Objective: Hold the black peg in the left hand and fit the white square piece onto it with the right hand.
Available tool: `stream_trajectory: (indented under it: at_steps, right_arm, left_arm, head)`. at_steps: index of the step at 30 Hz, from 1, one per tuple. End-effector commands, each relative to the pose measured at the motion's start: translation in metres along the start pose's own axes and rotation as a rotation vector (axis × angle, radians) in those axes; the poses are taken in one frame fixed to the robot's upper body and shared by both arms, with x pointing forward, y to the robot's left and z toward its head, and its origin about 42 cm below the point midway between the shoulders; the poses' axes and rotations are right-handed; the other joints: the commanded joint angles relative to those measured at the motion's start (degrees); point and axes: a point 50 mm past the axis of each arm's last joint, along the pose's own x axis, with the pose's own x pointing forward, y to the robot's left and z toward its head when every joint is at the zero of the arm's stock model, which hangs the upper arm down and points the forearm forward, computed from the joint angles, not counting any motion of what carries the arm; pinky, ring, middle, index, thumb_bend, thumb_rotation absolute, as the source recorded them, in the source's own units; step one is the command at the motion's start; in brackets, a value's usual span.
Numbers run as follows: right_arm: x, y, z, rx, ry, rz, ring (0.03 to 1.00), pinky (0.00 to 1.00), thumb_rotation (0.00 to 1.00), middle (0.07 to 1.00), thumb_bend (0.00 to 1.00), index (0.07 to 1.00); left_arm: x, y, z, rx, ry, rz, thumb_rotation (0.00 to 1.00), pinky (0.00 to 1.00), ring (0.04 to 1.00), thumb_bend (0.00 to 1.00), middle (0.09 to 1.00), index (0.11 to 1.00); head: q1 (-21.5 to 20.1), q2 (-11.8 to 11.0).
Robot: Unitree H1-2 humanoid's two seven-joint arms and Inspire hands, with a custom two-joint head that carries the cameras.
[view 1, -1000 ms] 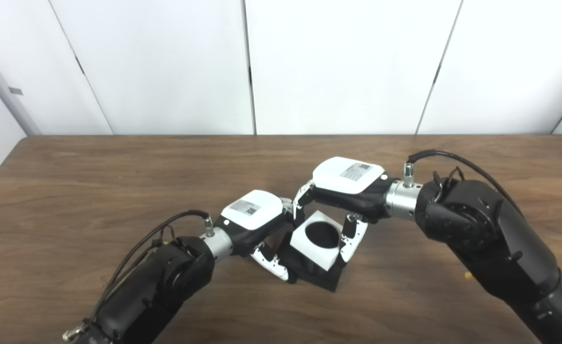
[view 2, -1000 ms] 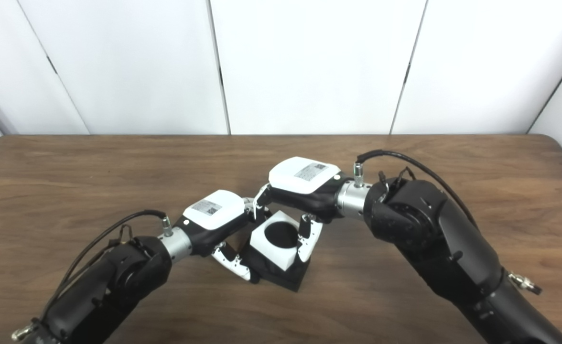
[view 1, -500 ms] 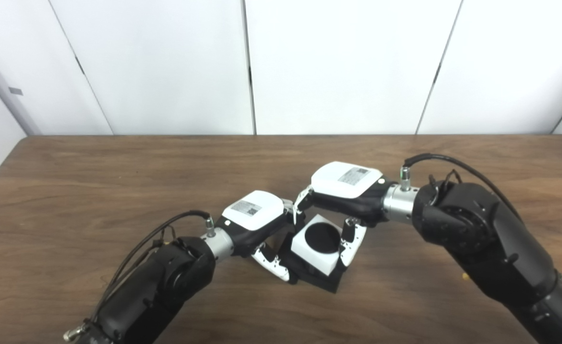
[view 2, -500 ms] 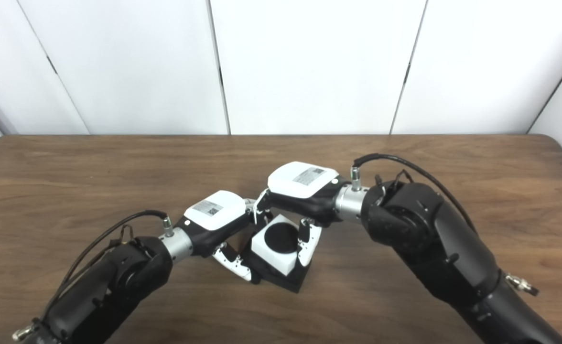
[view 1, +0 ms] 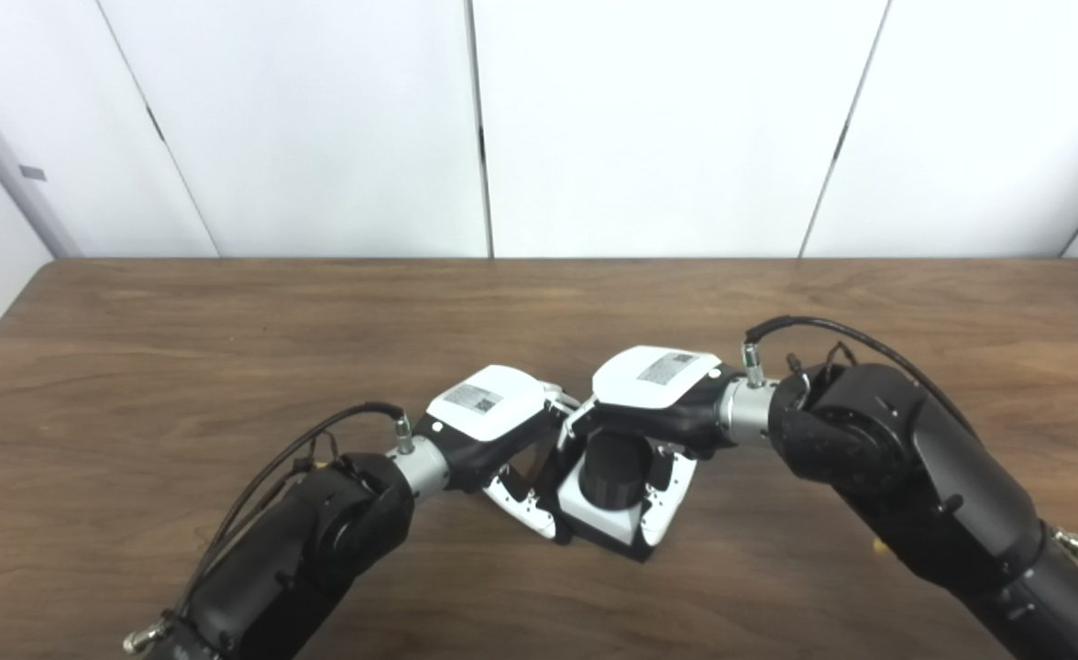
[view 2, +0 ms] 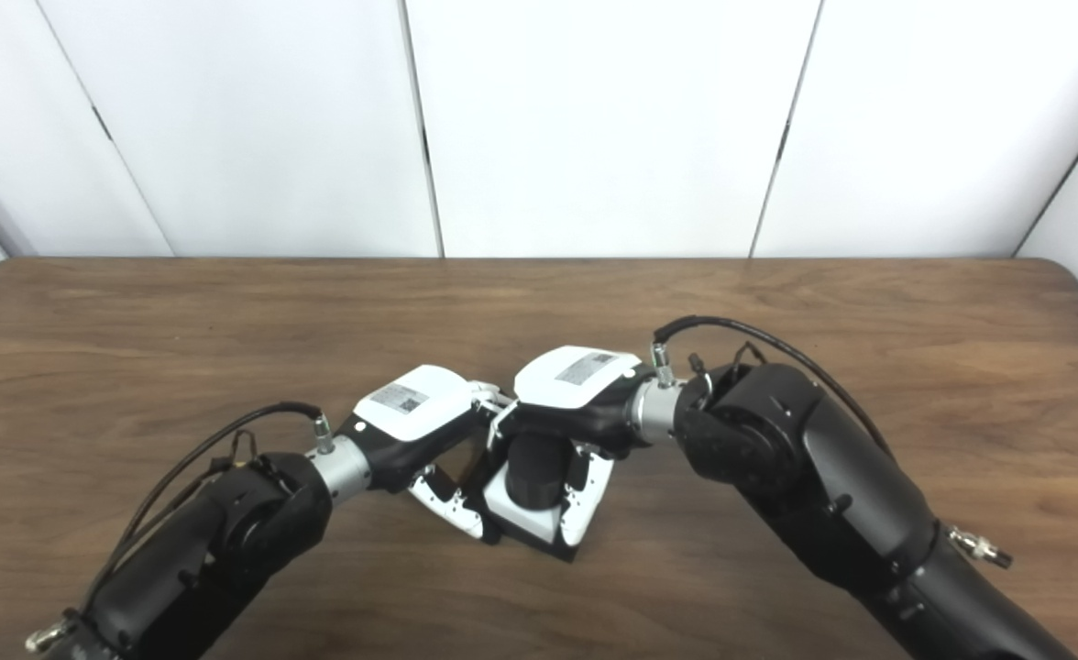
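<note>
A black peg (view 1: 614, 467) stands upright on a black square base (view 1: 629, 547) on the table. The white square piece (view 1: 599, 516) sits low around the peg, down near the base, with the peg's ribbed top poking through its round hole. My right hand (view 1: 656, 408) is over the peg, its fingers (view 1: 665, 500) closed on the sides of the white piece. From the left side my left hand (view 1: 493, 422) grips the base, with a white finger (view 1: 521, 500) along the base's left edge. The contact behind the peg is hidden.
The brown wooden table (view 1: 227, 348) stretches wide to the left, right and back. White wall panels (view 1: 649, 119) stand behind its far edge. Both black forearms (view 2: 832, 495) cross the front of the table.
My right hand has come down with the white square piece, which slid down over the peg; the peg's top now sticks out through the hole. The left hand has stayed put.
</note>
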Motion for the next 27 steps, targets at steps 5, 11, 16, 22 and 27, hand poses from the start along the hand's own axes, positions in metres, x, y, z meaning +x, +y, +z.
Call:
stream_trajectory:
  at_steps: [5, 11, 16, 22, 27]
  right_arm:
    - [-0.014, -0.019, -0.014, -0.040, 0.074, -0.028, 0.857, 0.78, 0.28, 0.873, 0.99, 0.880]
    - [-0.027, -0.024, -0.027, -0.033, 0.119, -0.095, 0.834, 0.73, 0.15, 0.860, 0.90, 0.870]
    - [-0.038, -0.030, -0.041, 0.000, 0.171, -0.160, 0.816, 0.72, 0.08, 0.843, 0.86, 0.832]
    - [-0.059, -0.038, -0.060, 0.067, 0.217, -0.258, 0.796, 0.69, 0.04, 0.831, 0.84, 0.801]
    - [-0.076, -0.035, -0.076, 0.121, 0.268, -0.329, 0.797, 0.68, 0.05, 0.819, 0.81, 0.784]
  left_arm:
    - [-0.005, -0.022, -0.002, 0.037, 0.017, -0.114, 0.07, 0.81, 0.887, 0.52, 0.846, 0.490]
    - [-0.006, -0.022, -0.003, 0.038, 0.015, -0.116, 0.07, 0.81, 0.887, 0.52, 0.845, 0.490]
    - [-0.008, -0.021, -0.005, 0.040, 0.014, -0.111, 0.07, 0.81, 0.883, 0.52, 0.841, 0.490]
    - [-0.009, -0.021, -0.006, 0.039, 0.025, -0.122, 0.07, 0.81, 0.884, 0.52, 0.847, 0.491]
    - [-0.009, -0.021, -0.006, 0.042, 0.022, -0.115, 0.07, 0.80, 0.881, 0.52, 0.840, 0.491]
  head:
    - [-0.08, 0.15]
    - [-0.51, 0.20]
    - [-0.79, 0.11]
    - [-1.12, -0.05]
    - [-1.47, -0.09]
